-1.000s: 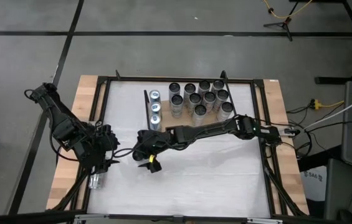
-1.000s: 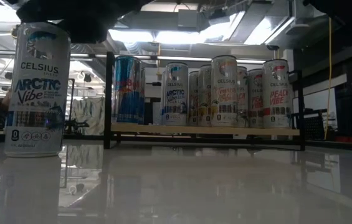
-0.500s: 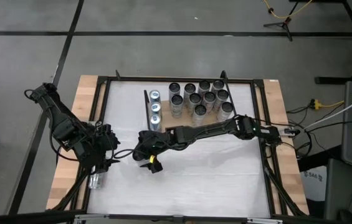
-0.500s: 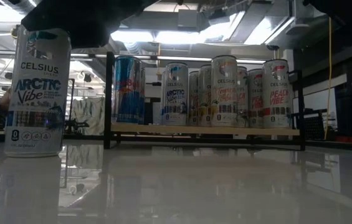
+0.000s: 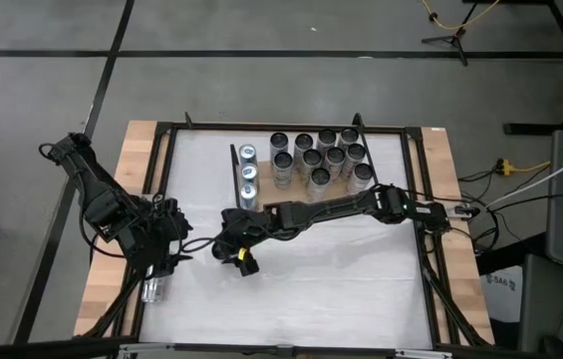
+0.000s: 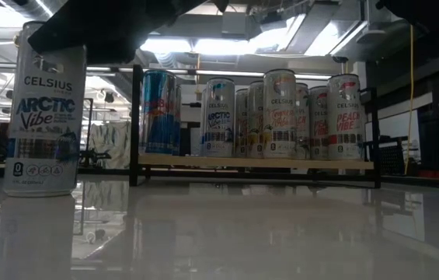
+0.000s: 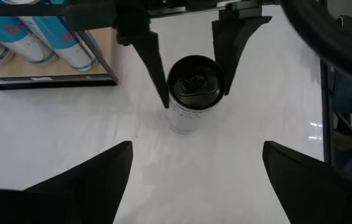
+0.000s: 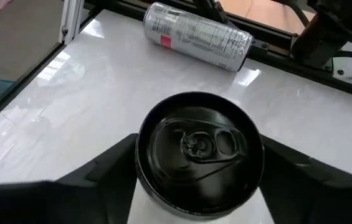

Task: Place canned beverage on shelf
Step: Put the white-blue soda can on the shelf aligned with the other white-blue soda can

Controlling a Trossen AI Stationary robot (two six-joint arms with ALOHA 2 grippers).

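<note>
Now right hand [image 7: 191, 93] closing on upright can [image 7: 194, 93] — near shelf [image 7: 45, 68] edge; left hand apart.

The flat light-brown wooden shelf with thin black wire ends [image 5: 306, 179] lies on the white worktop [image 5: 341, 279] toward its far edge. On the shelf, a cluster of upright silver cans [image 5: 319, 158] fills its right part, and a row of three blue-and-silver cans [image 5: 248, 175] stands at its left end. In front of the shelf's left end stands a white-labelled slim can with a black top [image 8: 195, 149], directly under the right tool [image 5: 238, 244], one finger on each side. The left tool [image 5: 166, 234] sits to its left, apart. A silver can on its side [image 5: 151, 289] lies at the worktop's left edge, in front of the left tool.
</note>
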